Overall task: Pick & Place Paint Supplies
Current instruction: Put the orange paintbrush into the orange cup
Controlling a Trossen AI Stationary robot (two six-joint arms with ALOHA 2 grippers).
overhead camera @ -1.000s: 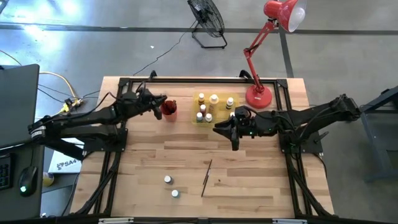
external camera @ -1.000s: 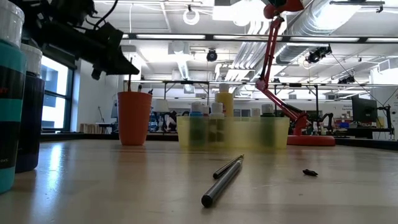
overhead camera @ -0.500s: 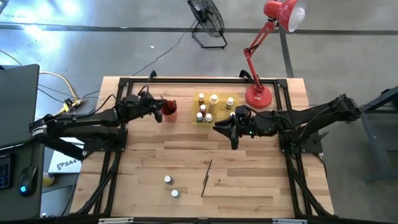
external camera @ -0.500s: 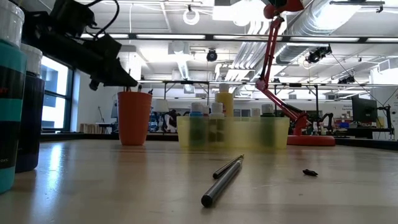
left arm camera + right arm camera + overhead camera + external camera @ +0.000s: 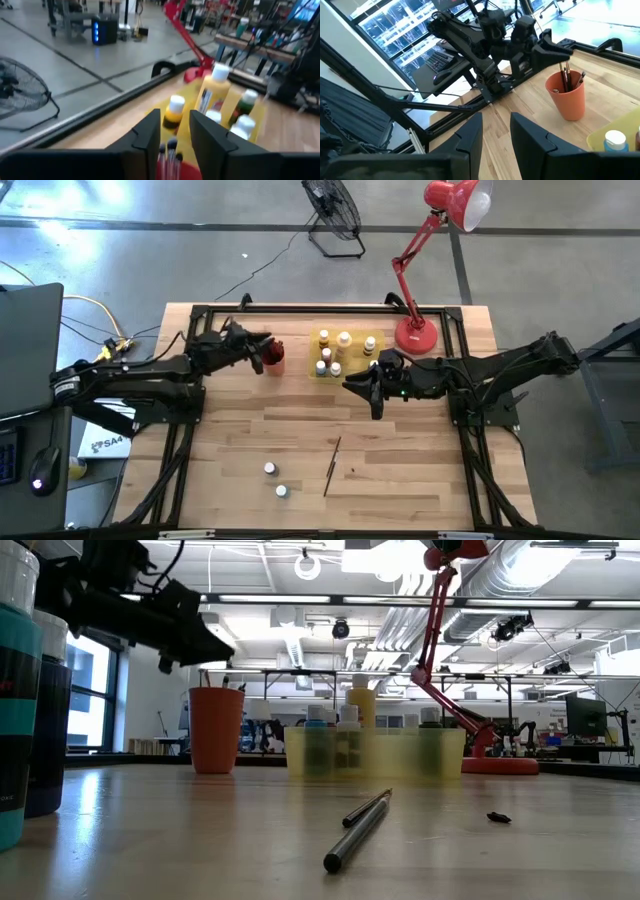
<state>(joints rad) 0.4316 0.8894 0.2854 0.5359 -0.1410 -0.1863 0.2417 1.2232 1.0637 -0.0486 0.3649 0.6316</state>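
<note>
Upper left of centre, over red cup (image 5: 273,356): left gripper (image 5: 263,346), fingers narrowly apart, empty. Beside yellow tray (image 5: 347,370): right gripper (image 5: 374,397), narrowly parted, empty. Lower down: paintbrush (image 5: 331,466), two bottles (image 5: 270,469).

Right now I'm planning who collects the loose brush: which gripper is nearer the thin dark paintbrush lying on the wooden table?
Right. The right gripper hangs just beyond the thin dark paintbrush, slightly to its right; the left gripper is farther off, above the small red cup.
</note>
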